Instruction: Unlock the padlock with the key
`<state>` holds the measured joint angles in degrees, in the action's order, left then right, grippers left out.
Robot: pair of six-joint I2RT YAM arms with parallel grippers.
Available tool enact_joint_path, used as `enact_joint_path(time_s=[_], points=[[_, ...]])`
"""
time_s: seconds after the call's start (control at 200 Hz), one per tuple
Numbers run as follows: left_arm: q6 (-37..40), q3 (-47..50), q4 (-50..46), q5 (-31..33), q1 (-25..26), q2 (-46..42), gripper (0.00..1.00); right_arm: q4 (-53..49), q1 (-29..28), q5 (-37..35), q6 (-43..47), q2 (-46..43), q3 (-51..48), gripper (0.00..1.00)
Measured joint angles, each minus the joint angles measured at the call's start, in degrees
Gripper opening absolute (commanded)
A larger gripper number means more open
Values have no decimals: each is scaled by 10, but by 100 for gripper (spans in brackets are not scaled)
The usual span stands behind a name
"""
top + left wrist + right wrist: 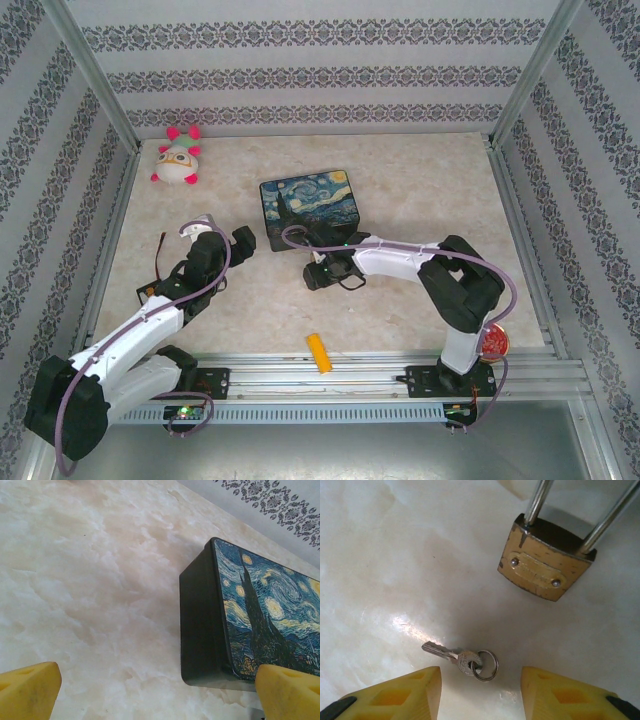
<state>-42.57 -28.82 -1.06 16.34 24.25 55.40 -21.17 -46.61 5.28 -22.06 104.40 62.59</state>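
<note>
- The left gripper (160, 692) shows its two yellow fingers (27, 690) at the bottom corners of the left wrist view. The jaws are spread wide and hold nothing, with bare table (100, 580) between them.
- The painted box (260, 610) lies ahead of those jaws, toward the finger on the view's right, and is not touched.
- The right gripper (480, 690) hangs low over the table, jaws apart and empty.
- The key (451, 653) lies flat in the gap between those jaws, just ahead of the tips. Its blade points to the view's left, and its head and small ring (487, 666) lie to the right.
- I judge the key light, stiff and slick. Lying thin on a glossy top, it may skid rather than lift. The head near the ring is the place to pinch, leaving the blade free. The loose ring would dangle.
- The padlock (545, 567) sits ahead of the jaws and off to the view's right, well clear of the key.
- Its shackle (537, 500) runs out of view, so I cannot tell what it hooks through.
- The padlock looks dense and rigid. Its flat body sides offer the steadiest hold for bracing. No keyhole is visible.
</note>
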Motion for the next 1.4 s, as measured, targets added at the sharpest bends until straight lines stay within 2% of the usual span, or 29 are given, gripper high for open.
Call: enact_joint_path(time_s=[0.899,1.119,1.199,1.399], points=[[-4,3,0,0,0,0,99,-12,-2,-5,-1,23,18,28],[-4,5,0,0,0,0,99,-16,-2,-14,-4,23,19,19],[-4,5,0,0,0,0,99,-16,-2,-17,-10,23,19,13],[-4,5,-12,0,0,1,99,-14,-12,-15,-27,21,20,4]])
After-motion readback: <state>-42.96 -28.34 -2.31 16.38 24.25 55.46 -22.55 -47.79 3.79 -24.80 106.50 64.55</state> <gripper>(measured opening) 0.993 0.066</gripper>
